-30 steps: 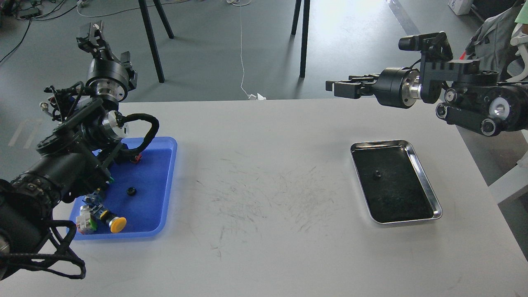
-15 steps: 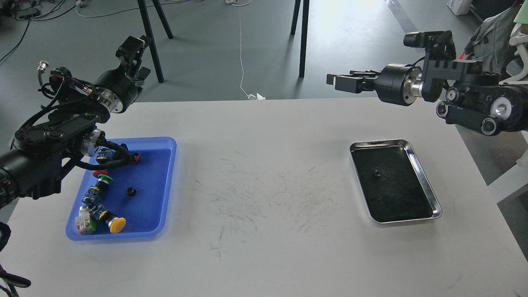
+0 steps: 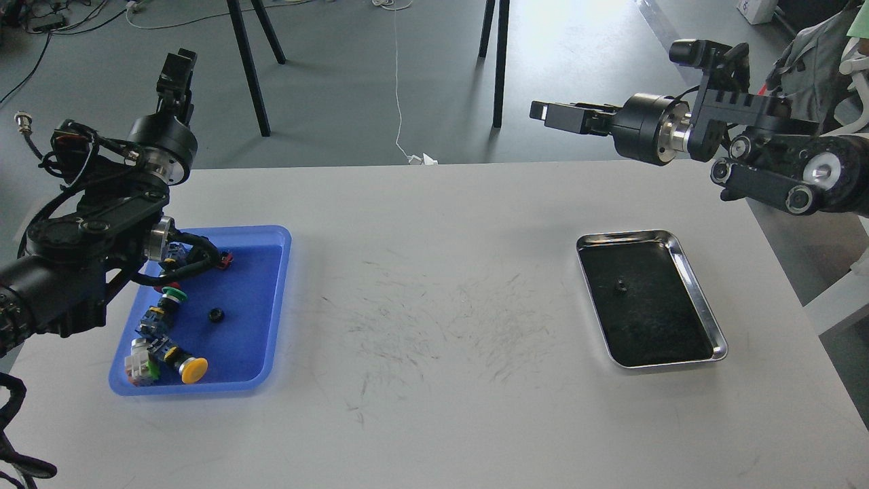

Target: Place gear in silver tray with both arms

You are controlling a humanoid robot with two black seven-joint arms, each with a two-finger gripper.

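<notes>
The silver tray lies on the right of the white table, and a small black gear sits on its dark inner surface. Another small black gear lies in the blue tray at the left. My left gripper is raised above the table's back left corner and points up and away. My right gripper is held high over the table's back edge, pointing left, well above and behind the silver tray. Both grippers look empty, and their fingers cannot be told apart.
The blue tray also holds several push buttons and connectors, among them a yellow button and a green one. Black stand legs rise from the floor behind the table. The table's right edge lies close to the silver tray.
My left arm has turned its gripper while keeping it at about the same height. My right gripper has risen slightly. The gears and trays have not moved.
</notes>
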